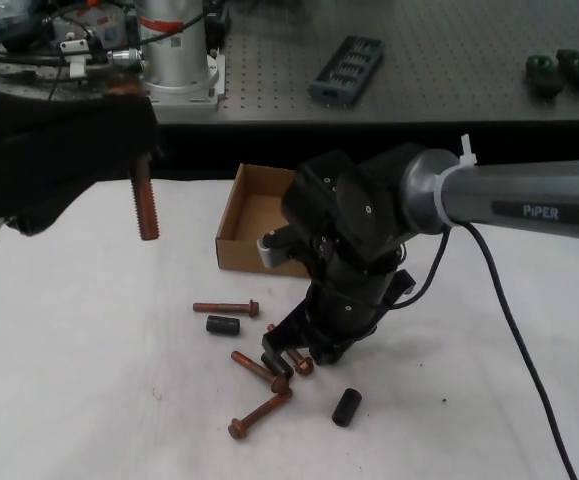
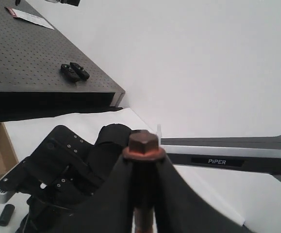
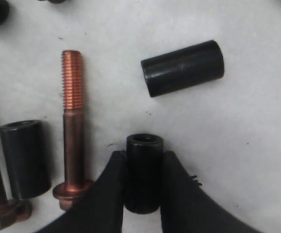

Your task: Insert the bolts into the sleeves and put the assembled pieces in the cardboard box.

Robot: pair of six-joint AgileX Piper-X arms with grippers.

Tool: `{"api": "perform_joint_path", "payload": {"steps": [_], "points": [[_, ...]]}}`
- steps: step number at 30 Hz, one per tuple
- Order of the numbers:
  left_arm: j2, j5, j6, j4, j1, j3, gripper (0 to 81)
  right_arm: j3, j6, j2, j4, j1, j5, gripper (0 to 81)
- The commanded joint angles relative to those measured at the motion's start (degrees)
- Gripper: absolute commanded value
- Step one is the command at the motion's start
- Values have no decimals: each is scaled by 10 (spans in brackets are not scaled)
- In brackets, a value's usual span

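Left gripper [image 2: 142, 162] clamps bolt [image 2: 143, 142], threads down — right gripper [image 3: 143, 158] clamps sleeve [image 3: 144, 172] beside loose bolts [image 3: 74, 121].

bright, even light, from overhead i'd guess; the white cloth [image 1: 69, 400] nearly glares. a loose bolt [image 3: 74, 121] casts only a thin soft shadow. the black right arm [image 1: 354, 240] swallows detail, and the gap under the perforated bench [image 1: 419, 60] sits dark
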Motion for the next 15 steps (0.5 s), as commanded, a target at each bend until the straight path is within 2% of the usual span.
{"api": "perform_joint_path", "payload": {"steps": [1,5,10,12,15], "points": [[15,1,5,-6,21,-2,6,2,-10,-8,11,-6,-24,49],[49,18,-15,-23,71,-1,6,41,-37,-66,-33,-24,-25,49],[113,106,-100,-207,137,26,6,181,-26,-204,-182,-60,-85,49],[155,114,-147,-294,146,38,6,239,-23,-264,-252,-73,-114,49],[220,114,-206,-406,137,45,6,296,-23,-332,-319,-87,-177,49]]}}
